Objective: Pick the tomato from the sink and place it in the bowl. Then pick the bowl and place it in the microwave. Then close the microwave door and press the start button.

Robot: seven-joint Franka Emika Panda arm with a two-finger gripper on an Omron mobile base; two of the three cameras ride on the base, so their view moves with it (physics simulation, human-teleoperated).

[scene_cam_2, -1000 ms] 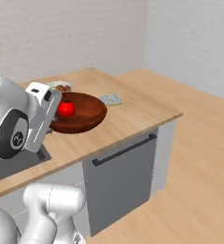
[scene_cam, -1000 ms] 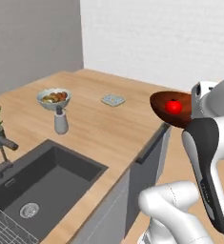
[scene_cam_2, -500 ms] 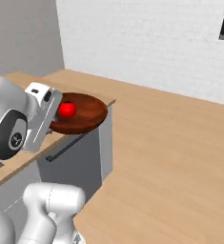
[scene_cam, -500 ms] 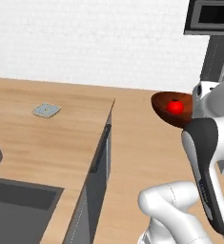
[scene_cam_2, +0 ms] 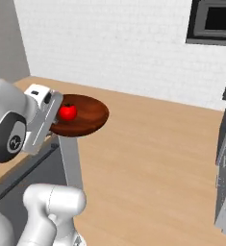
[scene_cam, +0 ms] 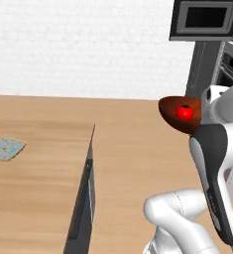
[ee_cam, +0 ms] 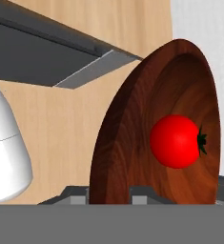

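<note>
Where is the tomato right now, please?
The tomato sits inside the bowl, which the hand holds by its rim, out beyond the counter's end.

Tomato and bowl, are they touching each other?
Touching. In the hand view the tomato sits right against the inner wall of the bowl, with no gap between them; the right base view also shows it resting inside.

A home kitchen: a wooden counter (scene_cam: pixel 43 173) over grey cabinet fronts (scene_cam_2: pixel 25 168), a white brick wall (scene_cam_2: pixel 114 43), a wood floor (scene_cam_2: pixel 153 168) and built-in appliances (scene_cam: pixel 204 20).
</note>
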